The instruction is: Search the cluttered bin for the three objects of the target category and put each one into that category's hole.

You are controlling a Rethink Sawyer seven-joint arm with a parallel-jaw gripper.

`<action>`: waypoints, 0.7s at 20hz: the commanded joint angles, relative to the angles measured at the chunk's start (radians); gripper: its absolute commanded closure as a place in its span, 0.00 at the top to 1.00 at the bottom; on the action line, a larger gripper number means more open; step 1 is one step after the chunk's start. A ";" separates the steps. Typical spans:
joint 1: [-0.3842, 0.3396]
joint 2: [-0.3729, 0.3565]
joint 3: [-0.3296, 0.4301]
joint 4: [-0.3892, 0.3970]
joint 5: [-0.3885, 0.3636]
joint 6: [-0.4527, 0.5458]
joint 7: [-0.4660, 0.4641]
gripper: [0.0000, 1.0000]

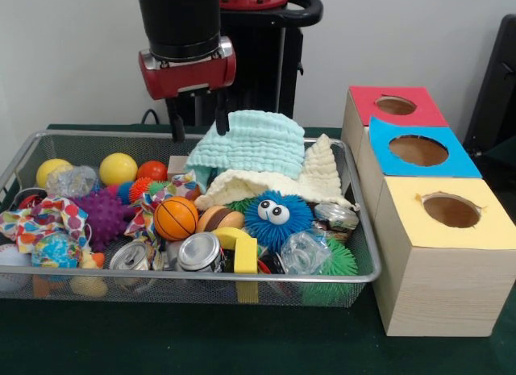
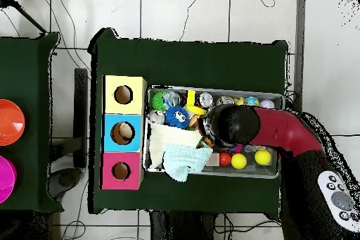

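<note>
A wire mesh bin (image 1: 48, 136) (image 2: 214, 89) holds mixed clutter. Inside are two yellow balls (image 1: 118, 168) (image 2: 239, 160), a small basketball (image 1: 175, 218), a purple spiky ball (image 1: 102, 214), a blue fuzzy toy with eyes (image 1: 276, 216) (image 2: 176, 116), metal cans (image 1: 198, 252), a light blue cloth (image 1: 251, 143) (image 2: 184, 161) and a cream cloth (image 1: 318, 177) (image 2: 169, 137). My gripper (image 1: 199, 123) hangs open over the bin's middle, its fingers (image 1: 177, 123) apart just left of the blue cloth, holding nothing. From overhead the arm (image 2: 235, 123) hides the gripper.
Three wooden boxes stand beside the bin, each with a round hole: red top (image 1: 367, 101) (image 2: 110, 172), blue top (image 1: 383, 141) (image 2: 111, 134), yellow top (image 1: 403, 199) (image 2: 112, 95). Crumpled plastic (image 1: 302, 252), green spiky balls (image 1: 339, 262) and a patterned cloth (image 1: 56, 214) fill the bin's front.
</note>
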 commanded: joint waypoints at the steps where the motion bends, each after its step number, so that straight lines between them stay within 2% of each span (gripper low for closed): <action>1: -0.019 -0.007 0.024 -0.069 -0.069 0.068 -0.103 1.00; 14: -0.028 0.088 0.063 -0.190 -0.100 0.116 -0.169 1.00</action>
